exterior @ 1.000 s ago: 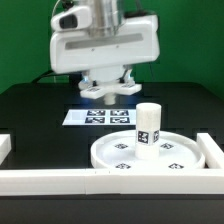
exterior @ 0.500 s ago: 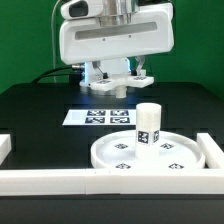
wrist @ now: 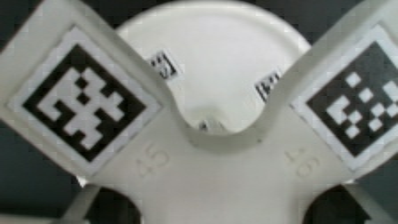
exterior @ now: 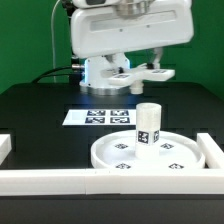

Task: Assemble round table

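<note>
The large round rimmed disc (exterior: pixel 186 153) lies at the front of the black table, against the white border wall. The short cylinder leg (exterior: pixel 148 126) stands upright on the middle of the disc. My gripper (exterior: pixel 136 74) is shut on the cross-shaped base (exterior: pixel 140 72) and holds it in the air behind and above the leg, clear of it. In the wrist view the base (wrist: pixel 199 110) fills the picture, with a black-white tag on each of two arms, and my black fingertips show at its lower left and right.
The marker board (exterior: pixel 92 117) lies flat on the table behind the disc. The long white border wall (exterior: pixel 50 180) runs along the front, with short side pieces at the exterior view's left (exterior: pixel 4 146) and right (exterior: pixel 213 150).
The arm has moved up and toward the exterior view's right, carrying the cross-shaped base with it. The disc and the leg have not moved.
</note>
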You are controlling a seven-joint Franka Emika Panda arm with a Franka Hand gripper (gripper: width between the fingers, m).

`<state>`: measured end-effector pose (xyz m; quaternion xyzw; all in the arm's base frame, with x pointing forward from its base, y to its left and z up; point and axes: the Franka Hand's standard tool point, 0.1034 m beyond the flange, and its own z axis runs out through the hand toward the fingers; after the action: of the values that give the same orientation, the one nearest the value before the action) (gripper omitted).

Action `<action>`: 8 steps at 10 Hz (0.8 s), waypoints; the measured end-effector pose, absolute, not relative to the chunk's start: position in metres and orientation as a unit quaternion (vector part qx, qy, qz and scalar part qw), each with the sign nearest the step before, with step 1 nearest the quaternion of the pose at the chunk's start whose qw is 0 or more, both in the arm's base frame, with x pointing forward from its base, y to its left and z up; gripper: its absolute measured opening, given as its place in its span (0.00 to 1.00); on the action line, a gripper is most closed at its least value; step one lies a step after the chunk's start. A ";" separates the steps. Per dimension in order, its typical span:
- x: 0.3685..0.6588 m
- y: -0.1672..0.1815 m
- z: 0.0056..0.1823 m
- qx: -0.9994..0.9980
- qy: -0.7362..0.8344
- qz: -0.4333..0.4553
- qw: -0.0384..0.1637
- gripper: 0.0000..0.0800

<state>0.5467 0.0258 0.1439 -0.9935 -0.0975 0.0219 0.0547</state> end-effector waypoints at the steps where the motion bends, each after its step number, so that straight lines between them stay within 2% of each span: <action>1: 0.546 0.025 0.143 -0.994 -0.096 0.023 0.055 0.56; 3: 0.546 0.025 0.142 -0.993 -0.102 0.021 0.053 0.56; 5: 0.557 0.033 0.142 -0.985 -0.172 0.003 0.030 0.56; 7: 0.575 0.034 0.138 -0.978 -0.208 0.024 0.020 0.56; 8: 0.575 0.033 0.138 -0.978 -0.206 0.019 0.020 0.56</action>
<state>0.5746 0.0328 0.1379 -0.9781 -0.2061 0.0193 0.0196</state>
